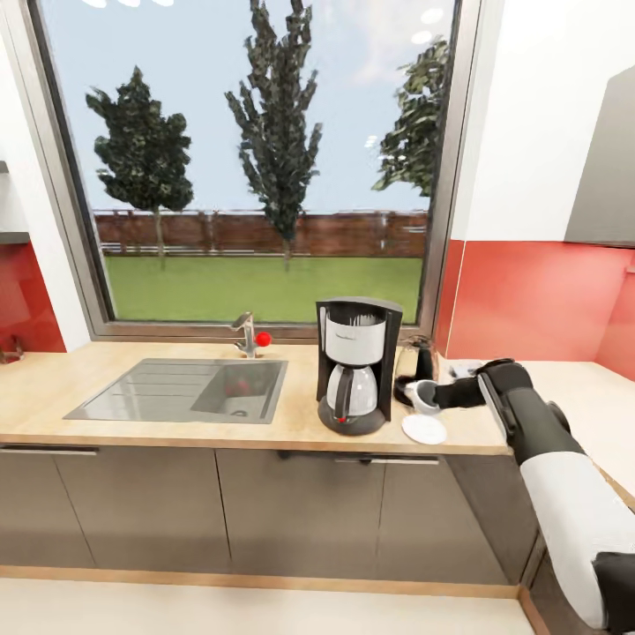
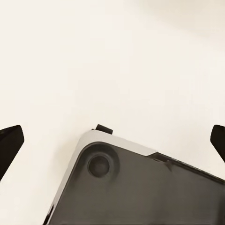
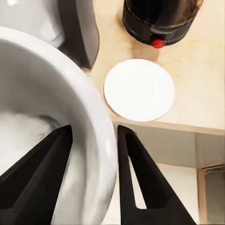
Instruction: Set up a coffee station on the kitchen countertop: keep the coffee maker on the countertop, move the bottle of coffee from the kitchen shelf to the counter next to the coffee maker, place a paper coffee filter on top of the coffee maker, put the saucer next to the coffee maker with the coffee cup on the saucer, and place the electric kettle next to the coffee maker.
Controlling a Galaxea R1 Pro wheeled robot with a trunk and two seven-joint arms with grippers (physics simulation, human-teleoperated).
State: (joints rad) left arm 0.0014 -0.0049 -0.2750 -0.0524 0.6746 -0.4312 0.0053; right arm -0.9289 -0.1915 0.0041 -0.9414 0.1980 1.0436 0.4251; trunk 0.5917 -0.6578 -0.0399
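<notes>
The black-and-white coffee maker (image 1: 356,375) stands on the countertop (image 1: 132,432) to the right of the sink. The white saucer (image 1: 424,429) lies flat just right of its base, near the front edge. My right gripper (image 1: 432,394) is shut on the white coffee cup (image 1: 422,402), holding it tilted a little above and behind the saucer. In the right wrist view one finger sits inside the cup (image 3: 42,79) and the other outside its wall, with the saucer (image 3: 139,89) bare below. The dark electric kettle (image 3: 159,18) stands behind the saucer, partly hidden by the cup in the head view. The bottle of coffee and paper coffee filter are out of view.
A steel sink (image 1: 181,388) with a faucet (image 1: 245,333) takes up the counter's left half. Thin grey shelf boards (image 1: 11,236) show at the far left. The counter turns a corner at the right under my arm. My left gripper (image 2: 112,138) hangs open over the pale floor and my base.
</notes>
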